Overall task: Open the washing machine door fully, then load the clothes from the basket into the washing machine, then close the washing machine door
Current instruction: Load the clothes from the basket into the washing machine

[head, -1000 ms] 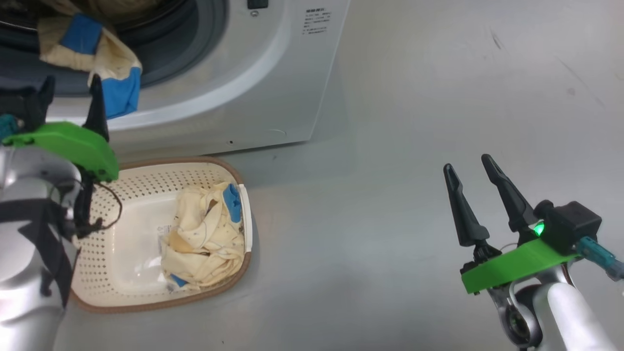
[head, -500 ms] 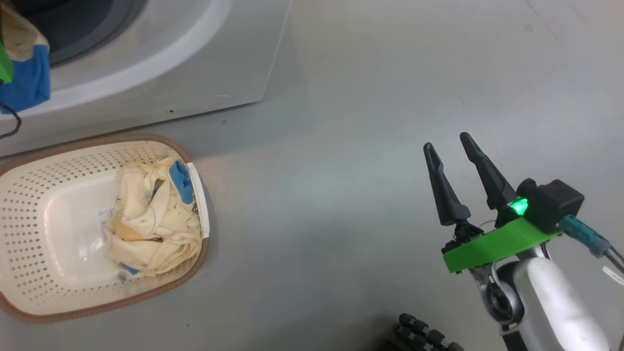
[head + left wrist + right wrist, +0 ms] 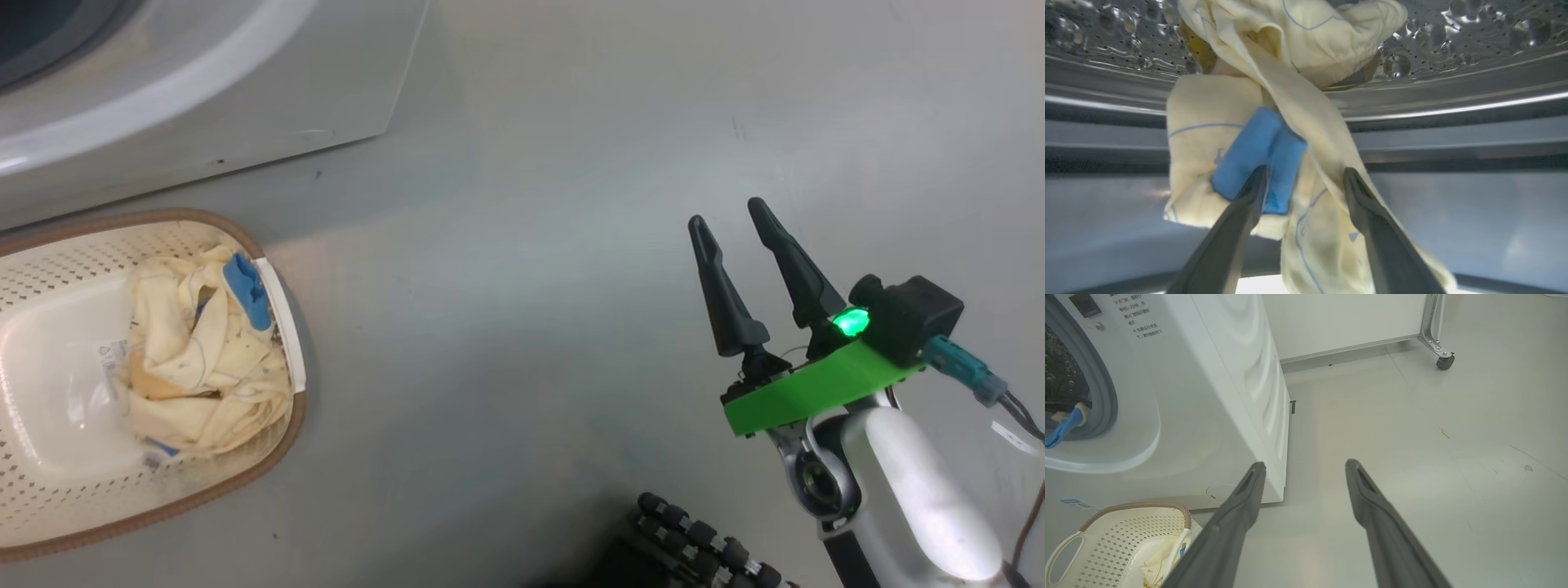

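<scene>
Pale-yellow garment [image 3: 1290, 102] trails lengthwise out of the drum [image 3: 1453, 28] of the washing machine [image 3: 1208, 396], blue cuff [image 3: 1257, 151] nearest the left gripper [image 3: 1305, 171], its jaws wide on either side; contact unclear. More clothes [image 3: 196, 351] lie in the basket [image 3: 82, 253], cut off at the frame's edge. The right gripper [image 3: 726, 212] hangs wide open.

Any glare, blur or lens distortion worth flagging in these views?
Head view: sharp, soft sheen on the floor, green lamp flaring beside the right tool. Left wrist view: bright glints on the drum, left tool soft up close. Right wrist view: washing machine edges bowed.
</scene>
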Tool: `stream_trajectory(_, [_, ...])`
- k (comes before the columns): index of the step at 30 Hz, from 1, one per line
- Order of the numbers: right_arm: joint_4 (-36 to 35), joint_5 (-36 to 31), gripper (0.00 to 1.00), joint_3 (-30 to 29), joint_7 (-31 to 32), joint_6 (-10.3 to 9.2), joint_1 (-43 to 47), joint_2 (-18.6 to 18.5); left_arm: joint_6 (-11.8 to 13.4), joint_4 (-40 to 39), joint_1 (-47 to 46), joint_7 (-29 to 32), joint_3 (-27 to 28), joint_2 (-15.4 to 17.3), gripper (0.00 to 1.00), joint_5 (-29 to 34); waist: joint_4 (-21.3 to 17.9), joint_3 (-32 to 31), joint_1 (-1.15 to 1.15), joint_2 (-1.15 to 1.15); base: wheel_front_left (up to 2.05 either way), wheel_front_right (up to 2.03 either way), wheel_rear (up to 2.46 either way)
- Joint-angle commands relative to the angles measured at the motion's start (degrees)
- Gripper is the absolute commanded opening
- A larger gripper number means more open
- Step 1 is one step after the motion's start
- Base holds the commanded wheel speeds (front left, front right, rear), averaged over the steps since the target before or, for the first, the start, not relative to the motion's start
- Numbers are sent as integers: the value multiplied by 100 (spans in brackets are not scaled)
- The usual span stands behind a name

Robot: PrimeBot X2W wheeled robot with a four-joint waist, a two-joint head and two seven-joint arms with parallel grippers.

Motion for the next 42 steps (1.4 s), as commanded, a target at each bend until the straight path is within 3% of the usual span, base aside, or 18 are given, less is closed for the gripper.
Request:
stream_trajectory(1, [-156, 36, 100, 83, -52, 1, -11, -27, 68, -262, -154, 87, 146, 334, 100, 68, -37, 52, -1, 0, 0, 0, 0])
stream_trajectory(5, [-172, 54, 100, 74, -53, 1, -38, -7, 221, -413, -68, 382, 220, 332, 100, -49, -55, 118, -1, 0, 0, 0, 0])
stream_trajectory(6, [-171, 57, 100, 74, -53, 1, -46, -1, 241, -463, -55, 453, 222, 323, 47, -74, -56, 128, -1, 0, 0, 0, 0])
stream_trajectory(8, [-167, 64, 100, 80, -53, 1, -66, 8, 284, -605, -67, 501, 240, 314, 0, -105, -54, 147, -1, 0, 0, 0, 0])
stream_trajectory(14, [-179, 113, 100, 112, -54, 1, -128, 29, 356, -948, -194, 622, 277, 335, 0, -169, -44, 198, -1, 0, 0, 0, 0])
stream_trajectory(20, [-210, 181, 100, 174, -54, 1, -204, 39, 361, -1261, -486, 192, 233, 507, 0, 71, -109, 306, -1, 0, 0, 0, 0])
stream_trajectory(32, [-203, 343, 100, 354, -54, 1, -331, 60, 423, -1094, -1081, -2127, 319, 774, 0, 652, -507, 593, -1, 0, 0, 0, 0])
stream_trajectory(42, [-214, 497, 100, 464, -54, 1, -350, 74, 518, -898, -1501, -3573, 256, 913, 0, 1047, -724, 965, -1, 0, 0, 0, 0])
